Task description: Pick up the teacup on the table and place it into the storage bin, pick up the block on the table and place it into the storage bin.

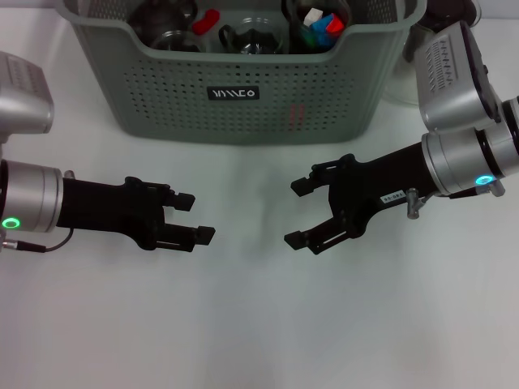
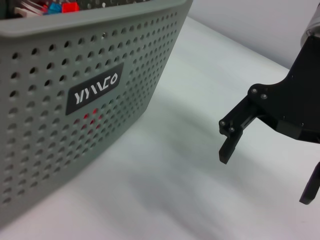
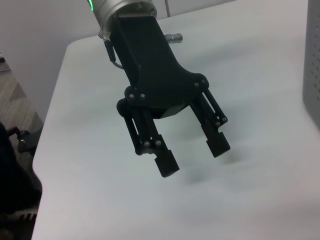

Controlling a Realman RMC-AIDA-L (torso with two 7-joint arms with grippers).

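Observation:
The grey-green perforated storage bin (image 1: 162, 89) stands at the back of the white table, with its black label (image 1: 233, 94) facing me. Inside it lie dark glass cups (image 1: 253, 37), a red piece (image 1: 208, 20) and red, blue and white blocks (image 1: 321, 24). No teacup or block shows on the table itself. My left gripper (image 1: 195, 217) is open and empty, low over the table in front of the bin. My right gripper (image 1: 297, 213) is open and empty, facing it. The bin also shows in the left wrist view (image 2: 50, 125).
The left wrist view shows my right gripper (image 2: 267, 175) beside the bin wall. The right wrist view shows my left gripper (image 3: 193, 157) over the table, the bin's edge (image 3: 312, 60) and the table's far edge (image 3: 55, 100). A pale rounded object (image 1: 399, 77) stands by the bin's right end.

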